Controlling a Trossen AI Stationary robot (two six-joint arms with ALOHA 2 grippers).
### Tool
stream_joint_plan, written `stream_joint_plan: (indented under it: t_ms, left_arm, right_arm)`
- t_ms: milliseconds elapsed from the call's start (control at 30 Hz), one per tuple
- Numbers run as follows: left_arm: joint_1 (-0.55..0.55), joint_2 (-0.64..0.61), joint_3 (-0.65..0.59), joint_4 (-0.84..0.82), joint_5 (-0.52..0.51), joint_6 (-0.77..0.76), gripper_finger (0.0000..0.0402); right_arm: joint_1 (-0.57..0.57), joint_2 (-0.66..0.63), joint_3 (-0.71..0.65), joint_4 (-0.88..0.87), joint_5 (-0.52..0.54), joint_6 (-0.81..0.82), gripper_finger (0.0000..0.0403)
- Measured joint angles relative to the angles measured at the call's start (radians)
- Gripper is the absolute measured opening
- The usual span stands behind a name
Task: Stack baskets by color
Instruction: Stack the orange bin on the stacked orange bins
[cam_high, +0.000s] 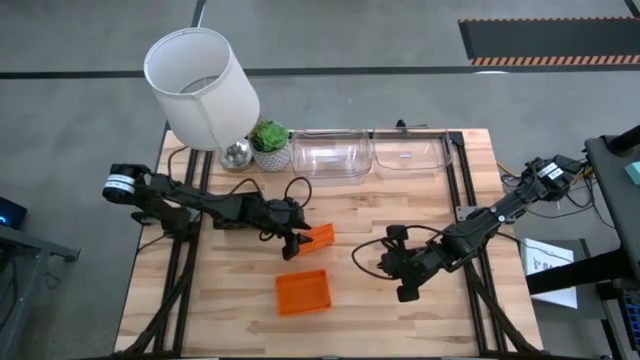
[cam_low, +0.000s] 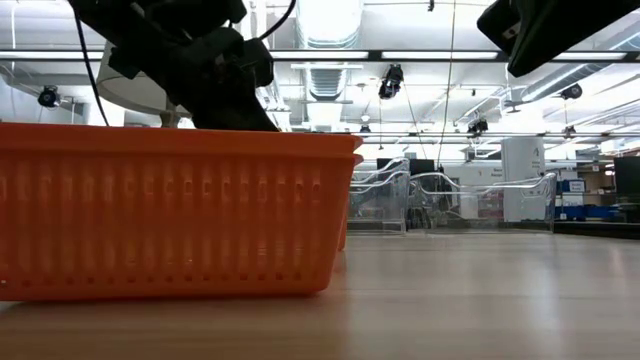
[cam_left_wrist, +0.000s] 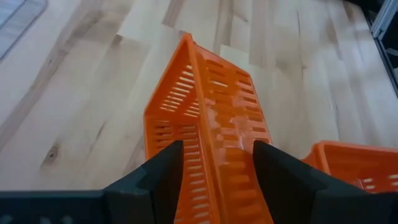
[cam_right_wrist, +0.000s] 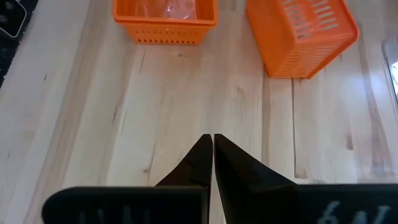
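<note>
- Left gripper (cam_high: 297, 243) closing on tilted orange basket (cam_high: 318, 237); one basket wall sits between its jaws.
- Second orange basket (cam_high: 302, 291) at its 6 o'clock.
- Right gripper (cam_high: 392, 270) clenched, empty.

**Orange baskets on pale wood**

Two baskets are bright orange with slotted, perforated walls: a tilted basket (cam_high: 318, 237) and a flat basket (cam_high: 302, 291) at its 6 o'clock. Two clear trays (cam_high: 330, 155) are transparent and colourless. The surface (cam_high: 400, 310) is pale blond wood in planks. The lampshade (cam_high: 200, 85) is white, the plant (cam_high: 269, 136) green, both claws black.
</note>
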Motion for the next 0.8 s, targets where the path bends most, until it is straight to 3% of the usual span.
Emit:
stream_joint_plan:
  t_ms: [167, 467, 800]
  left_arm:
    - [0.0, -0.001, 0.003, -0.003, 0.004, 0.018, 0.0146]
    - [-0.001, -0.005, 0.012, -0.012, 0.009, 0.099, 0.0012]
    - [-0.057, -0.106, 0.042, -0.062, 0.017, 0.159, 0.0002]
  right_arm:
    - [0.0, 0.0, 0.0, 0.0, 0.0, 0.0, 0.0009]
    - [0.0, 0.0, 0.0, 0.001, 0.001, 0.001, 0.0009]
    - [0.0, 0.0, -0.057, 0.059, 0.002, 0.019, 0.0009]
